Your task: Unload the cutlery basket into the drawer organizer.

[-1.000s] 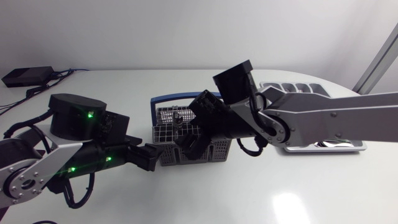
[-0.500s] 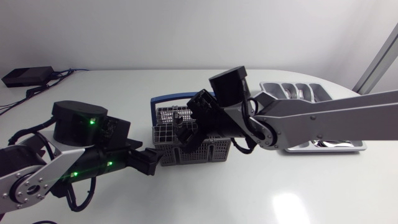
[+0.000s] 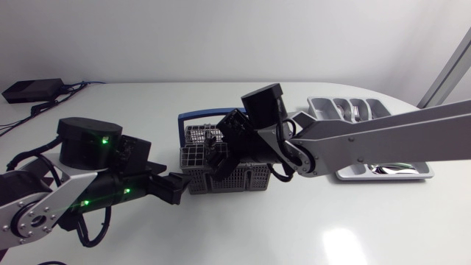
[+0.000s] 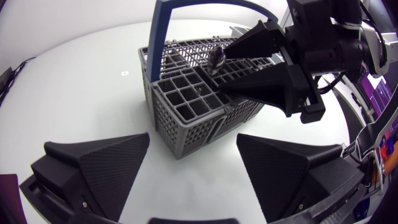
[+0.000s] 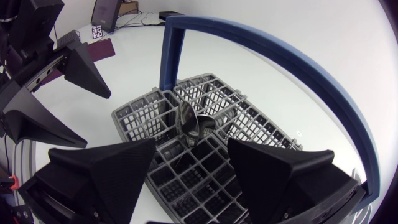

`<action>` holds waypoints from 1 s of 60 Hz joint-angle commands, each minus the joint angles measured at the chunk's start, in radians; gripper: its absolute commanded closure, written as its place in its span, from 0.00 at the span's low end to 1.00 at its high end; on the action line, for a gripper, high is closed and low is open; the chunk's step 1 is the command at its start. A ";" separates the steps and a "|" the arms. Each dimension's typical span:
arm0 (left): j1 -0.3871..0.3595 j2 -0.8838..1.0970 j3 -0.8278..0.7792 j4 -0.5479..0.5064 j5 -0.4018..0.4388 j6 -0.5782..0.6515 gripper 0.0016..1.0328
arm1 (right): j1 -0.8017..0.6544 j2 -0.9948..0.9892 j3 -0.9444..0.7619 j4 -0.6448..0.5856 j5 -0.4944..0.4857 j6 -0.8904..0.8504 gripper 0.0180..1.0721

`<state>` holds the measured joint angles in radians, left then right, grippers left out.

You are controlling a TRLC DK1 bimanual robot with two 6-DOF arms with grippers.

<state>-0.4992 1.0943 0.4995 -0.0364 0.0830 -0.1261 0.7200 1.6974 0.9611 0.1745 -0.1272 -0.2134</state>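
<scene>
White bench (image 3: 353, 221) carries the basket (image 3: 229, 181); right jaws, apart, have lowered astride a spoon (image 5: 188, 119), ready to grip; left jaws apart.

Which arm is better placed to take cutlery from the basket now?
Right: the right gripper is open above the basket with a spoon between its fingers; the left gripper stands open outside it.

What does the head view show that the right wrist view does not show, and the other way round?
Only the head view: the drawer organizer at the table's right side, and the left arm and right arm along their length. Only the right wrist view: clearly, shiny rounded cutlery standing in the basket, ahead of the open right tool, untouched. Both: the grey basket with its blue handle, and the left tool beside it.
</scene>
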 commanded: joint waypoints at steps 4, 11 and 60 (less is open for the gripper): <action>0.013 0.019 -0.021 0.018 0.021 0.026 0.05 | -0.002 0.021 0.007 0.022 0.011 -0.009 0.30; 0.014 0.026 -0.018 0.021 0.021 0.026 0.05 | 0.001 0.010 0.007 0.022 0.012 -0.004 0.30; 0.024 0.049 -0.029 0.038 0.023 0.031 0.05 | 0.024 0.031 0.033 0.051 0.040 0.012 0.73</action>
<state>-0.4850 1.1282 0.4976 -0.0124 0.0978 -0.1177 0.7342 1.7229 0.9913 0.2142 -0.0956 -0.2123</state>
